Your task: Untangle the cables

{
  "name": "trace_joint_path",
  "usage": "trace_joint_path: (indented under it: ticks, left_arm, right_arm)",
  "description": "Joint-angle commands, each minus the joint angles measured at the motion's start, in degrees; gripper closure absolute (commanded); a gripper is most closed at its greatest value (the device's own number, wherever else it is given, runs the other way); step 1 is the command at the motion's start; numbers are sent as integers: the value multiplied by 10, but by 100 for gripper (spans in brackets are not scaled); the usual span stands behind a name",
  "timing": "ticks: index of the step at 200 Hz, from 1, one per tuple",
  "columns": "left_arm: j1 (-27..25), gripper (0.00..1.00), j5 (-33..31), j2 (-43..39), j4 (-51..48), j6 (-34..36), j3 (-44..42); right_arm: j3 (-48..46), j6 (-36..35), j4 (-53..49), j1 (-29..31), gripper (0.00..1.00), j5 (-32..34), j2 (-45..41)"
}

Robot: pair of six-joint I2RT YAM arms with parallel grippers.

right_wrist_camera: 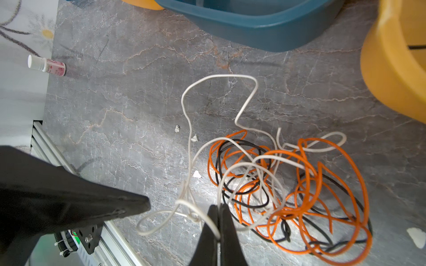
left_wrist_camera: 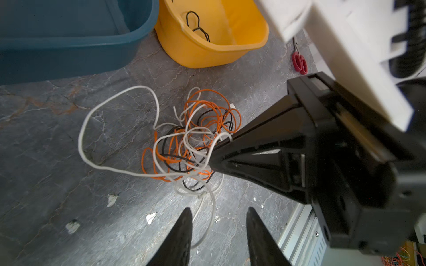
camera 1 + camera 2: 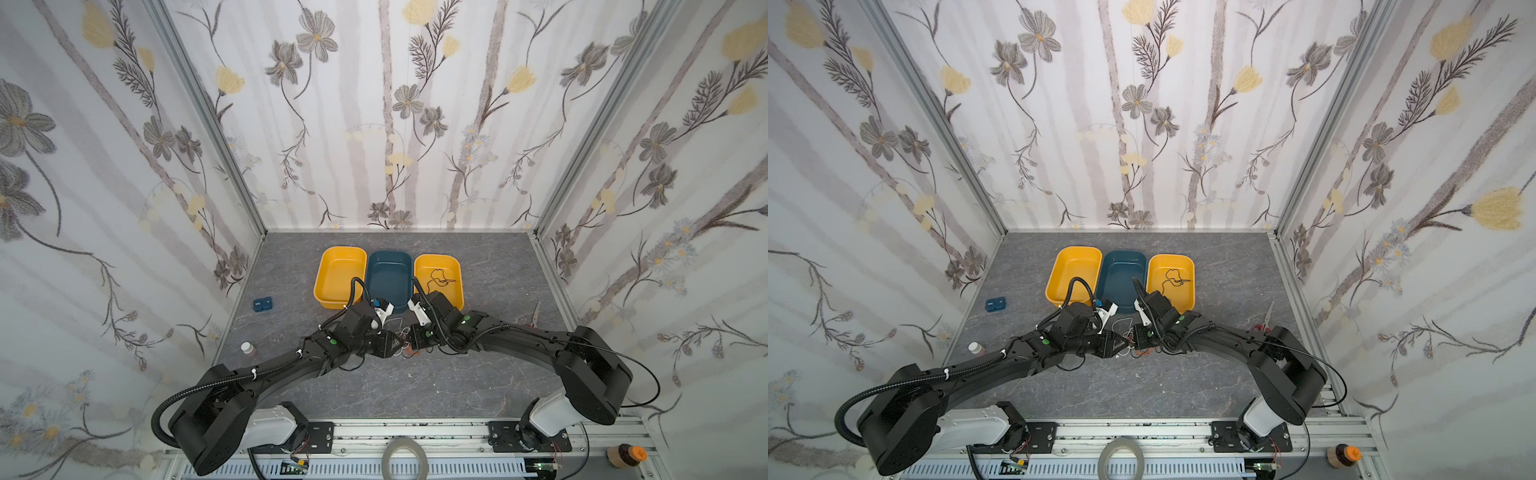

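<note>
The cables (image 2: 196, 142) lie in a tangle of orange, white and black loops on the grey table, just in front of the trays; in both top views the two wrists hide most of it (image 3: 405, 337). My right gripper (image 1: 217, 207) is shut on a white cable (image 1: 202, 214) at the near edge of the tangle (image 1: 288, 184). My left gripper (image 2: 219, 210) is open just beside it, a slack white loop (image 2: 211, 221) raised off the table between its fingers, untouched. One separate black cable (image 3: 440, 277) lies in the right yellow tray (image 3: 457, 266).
A teal tray (image 3: 388, 266) and a left yellow tray (image 3: 332, 274) stand at the back. A small blue box (image 3: 262, 304) and a white-capped bottle (image 3: 248, 348) sit at the left, red-handled scissors (image 3: 536, 313) at the right, a tape roll (image 3: 405, 457) on the front rail.
</note>
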Motion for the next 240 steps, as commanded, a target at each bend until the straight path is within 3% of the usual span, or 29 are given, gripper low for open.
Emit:
trace_joint_path:
  ticks: [1,32,74,91,159,211,240]
  left_arm:
    - [0,60,1,16,19,9,4]
    - [0,65,10,39,21,9,10]
    - [0,90,3,25,24,-4,12]
    - [0,94,12,13,26,-8,15]
    - [-4,98,24,-64,30,-11,20]
    - [-4,99,41,-100,35,-20,23]
    - [-3,99,36,-120,24,-20,23]
  right_arm:
    - [-3,8,12,0,99,-13,-5]
    - [-4,12,18,0,99,-16,-4]
    - [3,12,9,-4,99,-12,12]
    - [10,15,4,-6,99,-9,24]
    - [13,31,10,-19,98,-24,75]
    - [-1,42,24,-24,96,-35,67]
    - [-15,43,31,-56,96,-39,58]
